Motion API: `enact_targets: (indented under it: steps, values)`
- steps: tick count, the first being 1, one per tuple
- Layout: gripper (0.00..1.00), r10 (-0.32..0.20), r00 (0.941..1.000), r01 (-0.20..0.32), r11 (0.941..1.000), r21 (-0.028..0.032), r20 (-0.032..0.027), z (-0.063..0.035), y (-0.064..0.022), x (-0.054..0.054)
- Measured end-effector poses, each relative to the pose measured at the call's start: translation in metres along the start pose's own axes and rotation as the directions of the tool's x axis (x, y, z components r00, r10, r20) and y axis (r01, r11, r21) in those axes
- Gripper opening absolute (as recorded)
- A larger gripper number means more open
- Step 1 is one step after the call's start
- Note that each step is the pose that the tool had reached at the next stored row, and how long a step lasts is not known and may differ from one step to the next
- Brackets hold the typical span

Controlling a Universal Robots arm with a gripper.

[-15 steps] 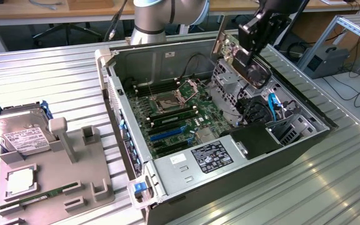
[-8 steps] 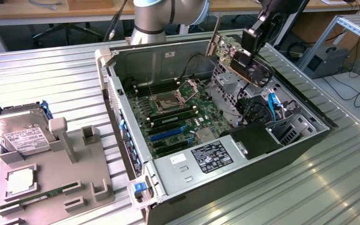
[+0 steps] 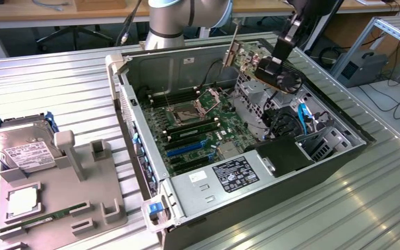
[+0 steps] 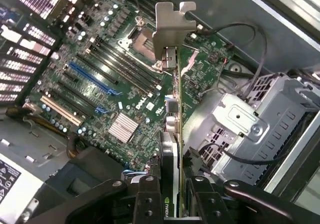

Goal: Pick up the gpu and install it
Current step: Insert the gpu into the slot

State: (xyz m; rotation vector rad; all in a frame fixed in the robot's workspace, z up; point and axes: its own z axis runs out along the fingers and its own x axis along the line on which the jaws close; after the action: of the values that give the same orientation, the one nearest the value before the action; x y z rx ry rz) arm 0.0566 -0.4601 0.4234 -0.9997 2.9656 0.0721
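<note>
Fingers (image 4: 150, 200) pinch the gpu (image 4: 170, 134) edge-on | card hangs unseated over the motherboard (image 4: 100, 58) in the open case (image 3: 127, 104), exterior view's far right | step: carry toward install, probably | next calls for lining its bracket (image 4: 167, 23) and lower edge with the slots (image 4: 95, 79)

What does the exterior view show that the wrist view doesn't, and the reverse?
Exterior view: the whole open case, plus the hard drive and green memory stick on the grey fixture beside it, and the arm's base.
Wrist view: the gpu seen edge-on, with the hand clamped on both its faces.
Both: the gpu held above the motherboard, the CPU socket and the blue slots.
</note>
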Motion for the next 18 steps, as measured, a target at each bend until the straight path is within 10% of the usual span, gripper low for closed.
enact_targets:
  steps: [8, 16, 18]
  values:
    - [0.27, -0.162, 0.9867, 0.162, 0.9868, -0.0045, -0.0062, 0.0001, 0.0, 0.0]
    - [0.27, -0.18, 0.9837, 0.18, 0.9837, -0.005, -0.0071, 0.0, 0.0, 0.0]
    - [0.27, -0.237, 0.9715, 0.237, 0.9715, -0.0069, -0.0091, 0.0001, 0.0, 0.0]
